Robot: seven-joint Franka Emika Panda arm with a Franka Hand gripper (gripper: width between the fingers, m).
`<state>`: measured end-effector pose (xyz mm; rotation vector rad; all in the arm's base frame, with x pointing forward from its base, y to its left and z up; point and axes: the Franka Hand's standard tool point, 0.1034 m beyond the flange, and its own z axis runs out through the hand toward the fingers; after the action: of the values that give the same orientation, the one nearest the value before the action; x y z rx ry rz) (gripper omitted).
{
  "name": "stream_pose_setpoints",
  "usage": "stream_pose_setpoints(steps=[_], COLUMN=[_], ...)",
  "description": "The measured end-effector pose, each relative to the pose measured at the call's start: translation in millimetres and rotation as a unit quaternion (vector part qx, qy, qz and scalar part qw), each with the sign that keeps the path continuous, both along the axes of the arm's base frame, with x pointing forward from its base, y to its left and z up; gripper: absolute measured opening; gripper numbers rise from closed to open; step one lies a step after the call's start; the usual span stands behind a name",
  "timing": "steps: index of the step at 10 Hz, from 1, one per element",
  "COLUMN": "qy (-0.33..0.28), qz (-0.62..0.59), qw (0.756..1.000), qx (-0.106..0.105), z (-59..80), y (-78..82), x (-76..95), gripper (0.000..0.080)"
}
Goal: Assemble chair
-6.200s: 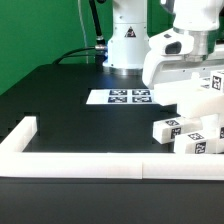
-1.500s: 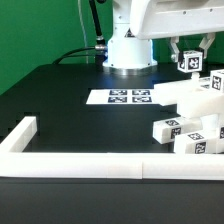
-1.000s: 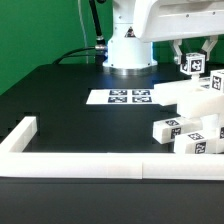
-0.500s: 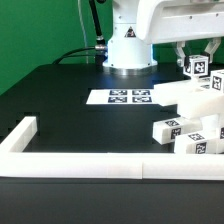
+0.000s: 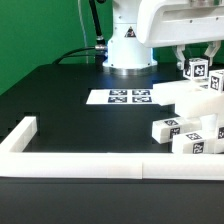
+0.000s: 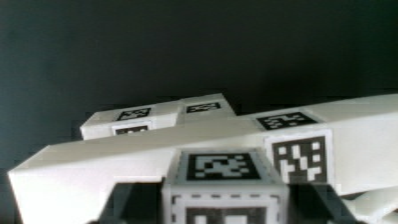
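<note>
Largest item: the black table [image 5: 60, 100], fenced along the lower edge of the exterior view by the long white border wall [image 5: 90, 160]. The wall is the only enclosure present; there is no bin, tray or box. Inside it lie the marker board [image 5: 118, 97] at centre frame and the joined chair parts.

The chair is mostly assembled. A flat panel [image 5: 185, 93] sits at right centre, and a cluster of tagged blocks [image 5: 185, 135] lies at lower right, just beside the wall.

The gripper [image 5: 196, 66] hangs at the upper right, above the panel. Its jaws are about half open and clamp one small tagged block [image 5: 196, 69], clear of the table. In the wrist view that block [image 6: 222, 190] fills the lower centre, with the panel [image 6: 196, 145] directly beyond it.

Hazards, judged from this position:
- The held block stands close over the panel; a low travel path could strike the panel and shift it.
- The grip covers a narrow part; a knock could twist or drop the block.
- A dropped block could land among the lower-right cluster and disturb it.
</note>
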<state>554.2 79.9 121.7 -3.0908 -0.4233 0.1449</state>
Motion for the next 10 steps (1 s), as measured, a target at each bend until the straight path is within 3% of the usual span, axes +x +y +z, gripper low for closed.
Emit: stream_pose_setpoints(steps=[10], qy=[-0.003], qz=[-0.015], qw=[1.0], qx=[-0.001], z=[0.1], y=[-1.2], x=[1.6], gripper=[0.0287])
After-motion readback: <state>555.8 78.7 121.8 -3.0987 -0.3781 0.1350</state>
